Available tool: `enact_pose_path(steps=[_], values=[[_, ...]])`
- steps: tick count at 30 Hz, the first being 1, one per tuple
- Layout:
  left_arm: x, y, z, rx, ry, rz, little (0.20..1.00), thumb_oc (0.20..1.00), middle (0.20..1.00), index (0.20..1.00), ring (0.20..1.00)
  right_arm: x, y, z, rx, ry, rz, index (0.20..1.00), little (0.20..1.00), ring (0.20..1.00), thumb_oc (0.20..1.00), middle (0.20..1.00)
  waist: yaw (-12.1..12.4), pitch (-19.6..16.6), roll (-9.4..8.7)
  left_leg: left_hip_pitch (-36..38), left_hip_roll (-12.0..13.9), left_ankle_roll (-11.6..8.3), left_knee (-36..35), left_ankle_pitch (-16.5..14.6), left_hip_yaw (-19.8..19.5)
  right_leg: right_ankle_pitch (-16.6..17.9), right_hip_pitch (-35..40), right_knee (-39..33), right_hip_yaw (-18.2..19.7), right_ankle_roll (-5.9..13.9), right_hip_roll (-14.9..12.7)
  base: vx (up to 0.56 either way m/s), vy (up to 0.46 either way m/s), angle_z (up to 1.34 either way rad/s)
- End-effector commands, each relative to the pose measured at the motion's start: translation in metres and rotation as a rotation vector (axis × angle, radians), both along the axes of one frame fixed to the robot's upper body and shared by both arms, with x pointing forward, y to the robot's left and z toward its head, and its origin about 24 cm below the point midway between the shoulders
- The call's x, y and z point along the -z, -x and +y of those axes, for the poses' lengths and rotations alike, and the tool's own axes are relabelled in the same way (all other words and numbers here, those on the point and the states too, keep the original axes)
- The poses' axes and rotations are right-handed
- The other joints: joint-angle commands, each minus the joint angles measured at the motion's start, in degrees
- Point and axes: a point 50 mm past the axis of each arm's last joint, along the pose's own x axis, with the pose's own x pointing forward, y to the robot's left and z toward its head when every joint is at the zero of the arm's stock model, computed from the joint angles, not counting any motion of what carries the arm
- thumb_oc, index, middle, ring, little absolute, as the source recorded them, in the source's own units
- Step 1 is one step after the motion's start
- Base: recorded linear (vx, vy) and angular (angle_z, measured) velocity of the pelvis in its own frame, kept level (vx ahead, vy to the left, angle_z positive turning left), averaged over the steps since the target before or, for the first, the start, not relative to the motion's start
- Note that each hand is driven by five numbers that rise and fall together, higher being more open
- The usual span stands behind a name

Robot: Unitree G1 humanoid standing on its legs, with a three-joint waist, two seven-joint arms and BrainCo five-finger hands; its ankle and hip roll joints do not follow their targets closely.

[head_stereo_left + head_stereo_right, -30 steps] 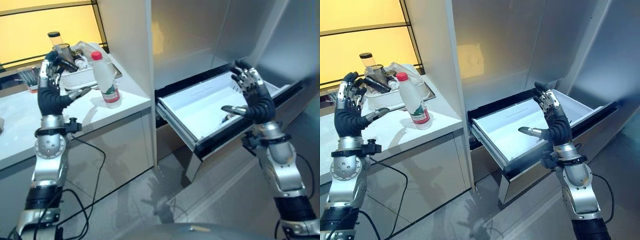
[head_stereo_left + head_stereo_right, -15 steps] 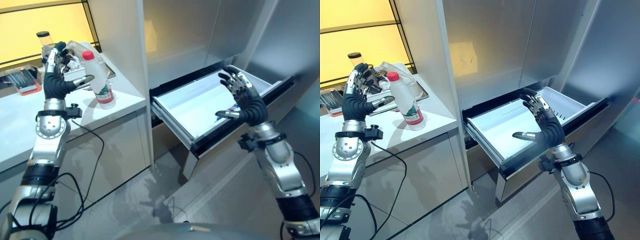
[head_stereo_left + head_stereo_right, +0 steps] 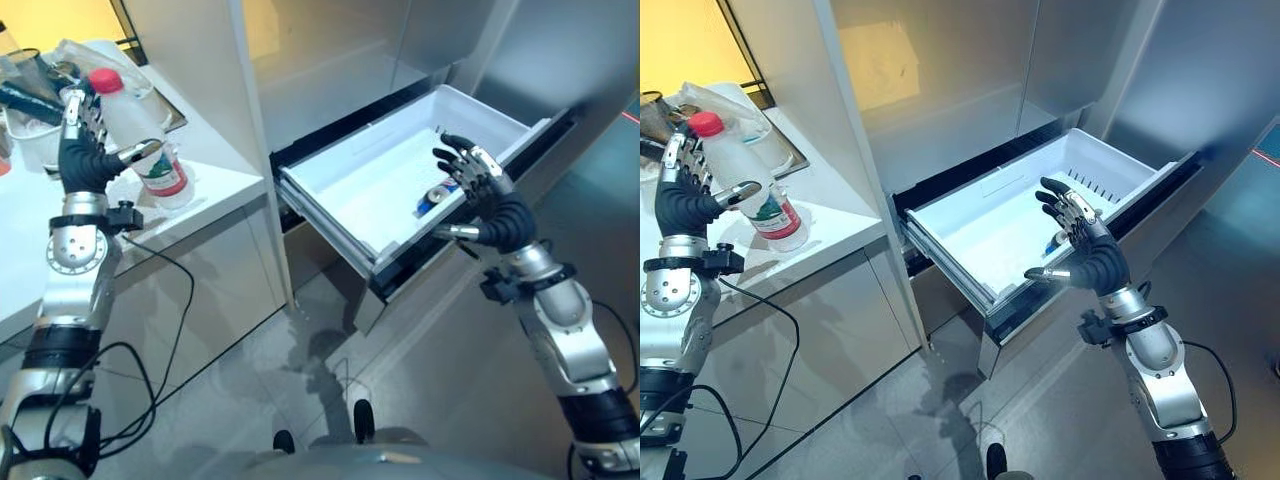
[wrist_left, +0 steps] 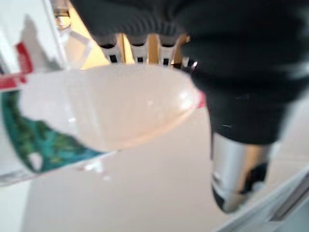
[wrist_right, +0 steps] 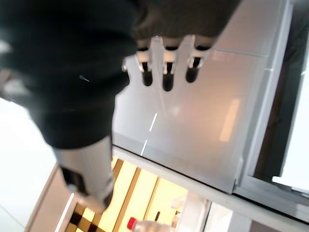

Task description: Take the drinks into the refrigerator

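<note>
Left hand closing in on the bottle; freezer drawer stands open.

The right hand (image 3: 1085, 258), fingers spread and empty, hovers over the front of the pulled-out white drawer (image 3: 360, 190), where a small can (image 3: 436, 196) now shows. On the white counter (image 3: 830, 215), the left hand (image 3: 82, 160) has reached the red-capped bottle (image 3: 750, 185), fingers straight, thumb at its label.

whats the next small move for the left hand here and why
Probably close the left hand round the bottle. The red-capped bottle stands upright on the white counter, and the hand is open right beside it, thumb reaching past its front, not yet gripping. The drawer is already pulled out with a can inside, and the right hand hovers open over its front edge.
</note>
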Motion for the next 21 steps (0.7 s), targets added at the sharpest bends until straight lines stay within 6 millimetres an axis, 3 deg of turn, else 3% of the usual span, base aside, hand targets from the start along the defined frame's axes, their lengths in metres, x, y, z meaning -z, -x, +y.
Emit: enact_pose_path(steps=[1, 19, 20, 21], values=[[-0.046, 0.001, 0.017, -0.069, -0.041, -0.147, 1.0, 1.0, 1.0, 1.0, 1.0, -0.031, 0.008, 0.0, -0.04, -0.032, -0.159, 1.0, 1.0, 1.0, 1.0, 1.0, -1.0, -0.3, -1.77, -4.9, -2.0, 2.6, 15.1, -11.6, -1.3, -7.1, 3.8, 2.9, -1.1, 3.57, -2.8, 0.0, 0.015, -0.16], [-0.04, 0.002, 0.032, -0.163, -0.051, -0.115, 1.0, 1.0, 1.0, 1.0, 1.0, -0.024, 0.012, 0.002, -0.057, -0.046, -0.132, 1.0, 1.0, 1.0, 1.0, 1.0, -1.9, -1.4, -1.85, -2.7, -1.5, 3.01, 15.3, -12.9, 1.9, -6.8, 4.0, 2.6, 2.6, 3.86, -2.3, 0.01, 0.005, -0.11], [-0.04, 0.003, 0.033, -0.167, -0.051, -0.114, 0.881, 0.881, 0.881, 0.881, 0.881, -0.023, 0.013, 0.001, -0.057, -0.046, -0.129, 1.0, 1.0, 1.0, 1.0, 1.0, -1.9, -1.5, -1.86, -2.6, -1.5, 3.01, 15.3, -13.0, 2.0, -6.8, 4.0, 2.5, 2.7, 3.86, -2.3, 0.0, -0.004, -0.08], [-0.04, 0.003, 0.034, -0.171, -0.052, -0.113, 0.52, 0.52, 0.52, 0.52, 0.52, -0.023, 0.013, 0.001, -0.056, -0.045, -0.128, 1.0, 1.0, 1.0, 1.0, 1.0, -1.9, -1.5, -1.86, -2.5, -1.5, 3.0, 15.3, -13.0, 2.1, -6.8, 4.1, 2.5, 2.7, 3.87, -2.3, 0.01, -0.004, -0.08]])
